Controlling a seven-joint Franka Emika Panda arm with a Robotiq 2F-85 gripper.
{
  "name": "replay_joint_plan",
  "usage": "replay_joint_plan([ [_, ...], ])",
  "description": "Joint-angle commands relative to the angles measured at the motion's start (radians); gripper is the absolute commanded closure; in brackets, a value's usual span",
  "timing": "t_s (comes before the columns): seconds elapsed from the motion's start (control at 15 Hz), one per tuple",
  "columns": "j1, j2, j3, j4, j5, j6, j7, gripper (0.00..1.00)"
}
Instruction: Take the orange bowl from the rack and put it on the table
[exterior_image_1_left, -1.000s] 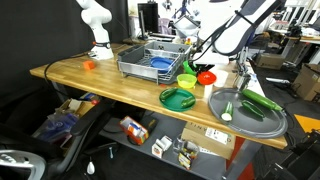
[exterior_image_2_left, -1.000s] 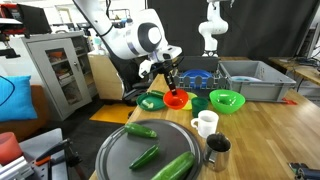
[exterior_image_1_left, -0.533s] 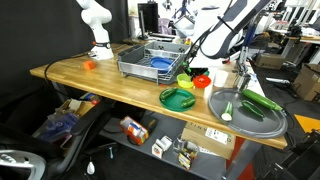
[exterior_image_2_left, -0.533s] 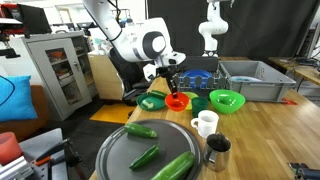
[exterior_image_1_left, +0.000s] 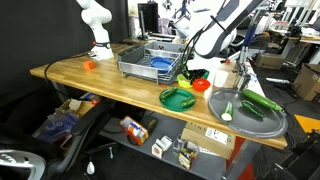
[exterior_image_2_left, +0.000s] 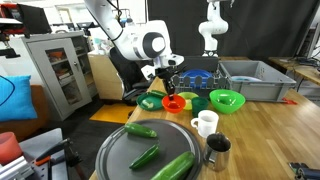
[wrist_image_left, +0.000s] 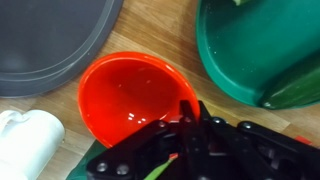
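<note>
The orange bowl sits low on the wooden table, between the green plate and the round grey tray. It also shows in the exterior view from the tray end and in the wrist view. My gripper is shut on the bowl's rim, one finger inside and one outside. It comes down on the bowl from above in both exterior views. I cannot tell whether the bowl touches the tabletop. The grey wire rack stands behind, holding a blue dish.
A lime-green bowl sits right of the orange bowl. The tray carries green cucumbers. A white mug and a metal cup stand beside it. A small flat orange object lies at the far table end.
My gripper has carried the orange bowl away from the rack and down towards the tabletop, so it now sits lower beside the green plate.
</note>
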Motion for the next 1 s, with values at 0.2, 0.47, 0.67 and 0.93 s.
replay_joint_plan([
  [0.2,0.011,0.017,0.014,0.024,0.046,-0.087,-0.054,0.98],
  [0.47,0.016,0.016,0.012,0.024,0.041,-0.118,-0.048,0.9],
  [0.67,0.018,0.014,0.014,0.025,0.038,-0.128,-0.049,0.63],
  [0.93,0.045,-0.005,-0.005,0.017,0.007,-0.124,-0.033,0.36],
])
